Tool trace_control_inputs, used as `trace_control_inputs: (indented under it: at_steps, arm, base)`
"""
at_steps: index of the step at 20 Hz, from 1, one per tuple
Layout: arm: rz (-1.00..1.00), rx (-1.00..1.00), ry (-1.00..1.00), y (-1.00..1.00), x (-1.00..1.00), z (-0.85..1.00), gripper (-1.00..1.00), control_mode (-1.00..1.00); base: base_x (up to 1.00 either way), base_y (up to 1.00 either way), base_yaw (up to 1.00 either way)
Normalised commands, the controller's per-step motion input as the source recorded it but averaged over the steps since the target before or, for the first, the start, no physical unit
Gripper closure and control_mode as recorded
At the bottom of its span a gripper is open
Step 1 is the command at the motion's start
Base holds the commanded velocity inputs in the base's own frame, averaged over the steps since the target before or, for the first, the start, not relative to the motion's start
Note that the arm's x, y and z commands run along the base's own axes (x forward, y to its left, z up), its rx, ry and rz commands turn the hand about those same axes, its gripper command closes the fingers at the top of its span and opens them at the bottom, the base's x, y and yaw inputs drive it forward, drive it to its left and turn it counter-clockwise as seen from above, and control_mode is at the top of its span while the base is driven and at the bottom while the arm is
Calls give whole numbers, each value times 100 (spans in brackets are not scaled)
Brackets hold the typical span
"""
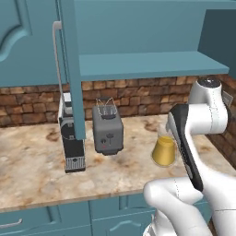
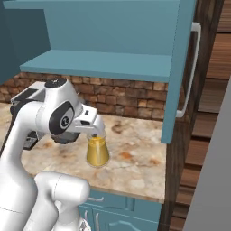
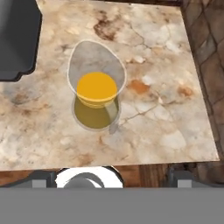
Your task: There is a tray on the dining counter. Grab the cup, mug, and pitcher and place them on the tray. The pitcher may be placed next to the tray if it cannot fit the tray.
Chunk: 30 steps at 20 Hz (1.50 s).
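Hand view has my gripper spread wide and empty, looking straight down on the pitcher, which stands upright just ahead of the fingertips with its orange-yellow liquid showing through the mouth; nothing touches it. From the right base view the hand hangs directly above the pitcher's neck. It rests on the marble worktop over teal cabinets. Farther off to the gripper's left stand a grey toaster and, beyond it, a black coffee machine.
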Motion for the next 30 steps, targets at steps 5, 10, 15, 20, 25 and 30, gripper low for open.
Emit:
trace_control_inputs:
  at_steps: [5, 10, 15, 20, 25, 30]
  arm:
    - [1, 5, 1, -8, 18, -51, -100, -100]
    - [5, 4, 0, -17, 9, -42, -100, -100]
    - [4, 0, -3, -11, 10, -27, -100, -100]
    - [4, 0, 0, 0, 19, -18, -100, -100]
    - [5, 0, 0, 0, 20, -19, -100, -100]
    - [4, 0, 0, 0, 24, -12, -100, -100]
  base:
    - [0, 0, 0]
    - [0, 0, 0]
    - [0, 0, 0]
    - [0, 0, 0]
    - [0, 0, 0]
    - [0, 0, 0]
